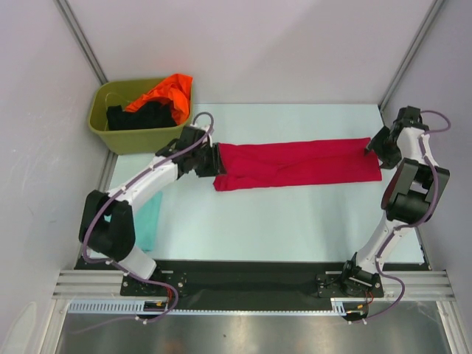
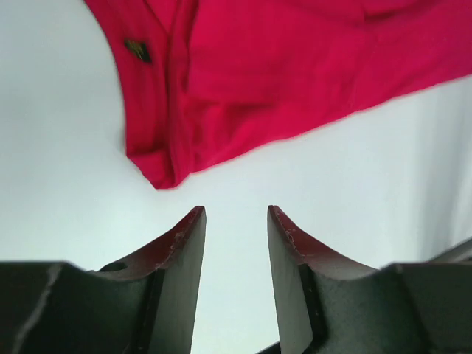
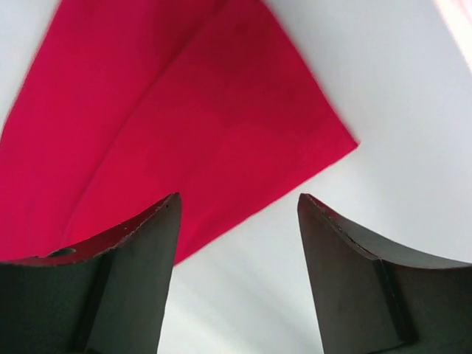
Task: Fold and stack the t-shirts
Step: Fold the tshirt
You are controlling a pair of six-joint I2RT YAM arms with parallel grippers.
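t-shirt [image 1: 295, 164] in crimson lies between left tool [image 2: 236, 212] and right tool [image 3: 240, 199], unheld.

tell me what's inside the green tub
An orange shirt and a black shirt lie bunched in the tub, the orange one heaped above the far rim. Whatever is beneath them, and the tub's floor, is covered.

L arm [image 1: 147, 181], R arm [image 1: 408, 193]: jaws apart, empty

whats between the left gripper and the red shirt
Nothing but bare table: in the left wrist view a pale strip separates the left gripper from the red shirt.
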